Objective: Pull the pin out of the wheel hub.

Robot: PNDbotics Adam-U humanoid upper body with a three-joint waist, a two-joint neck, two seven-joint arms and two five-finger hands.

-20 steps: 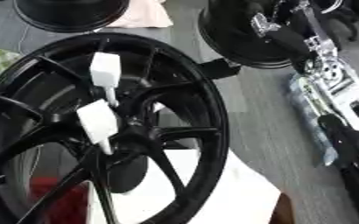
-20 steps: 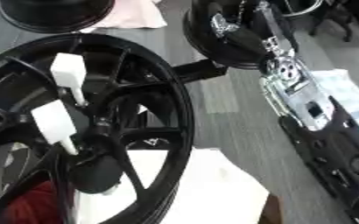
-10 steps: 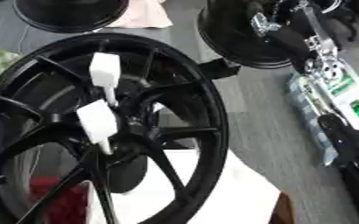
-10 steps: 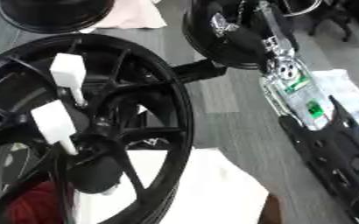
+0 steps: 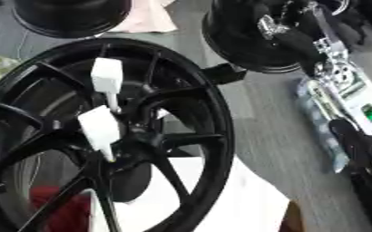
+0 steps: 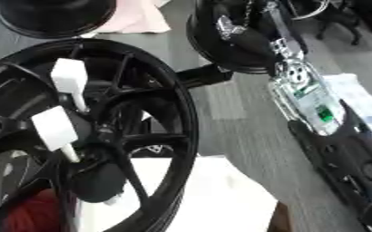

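Black and glossy, the wheel hub (image 5: 102, 136) fills the left of both views, its thin spokes fanning from a dark centre boss out to a broad round rim. Two white pins stand at that centre: the upper pin (image 5: 106, 77) has a blocky rectangular head on a thin pale stem running down toward the boss, and the lower pin (image 5: 100, 129), just below and slightly left of it, has the same block-and-stem shape and tilts the same way. Both look seated in holes near the boss, so the pull has evidently not begun. The hub rests over a white sheet (image 5: 221, 199) that shows between its lower spokes, probably as padding under the rim, and something red (image 5: 54, 213) shows through the spokes at its lower left. Well to the right of the hub, the robot's right arm (image 6: 304, 97) reaches up from the lower corner, silver and black with a green-marked panel; its hand (image 6: 356, 172) appears at the upper right, clear of the hub, and whether the fingers are straight or curled cannot be told. No left hand shows. Above the hub lie two further black wheels (image 5: 70, 16).
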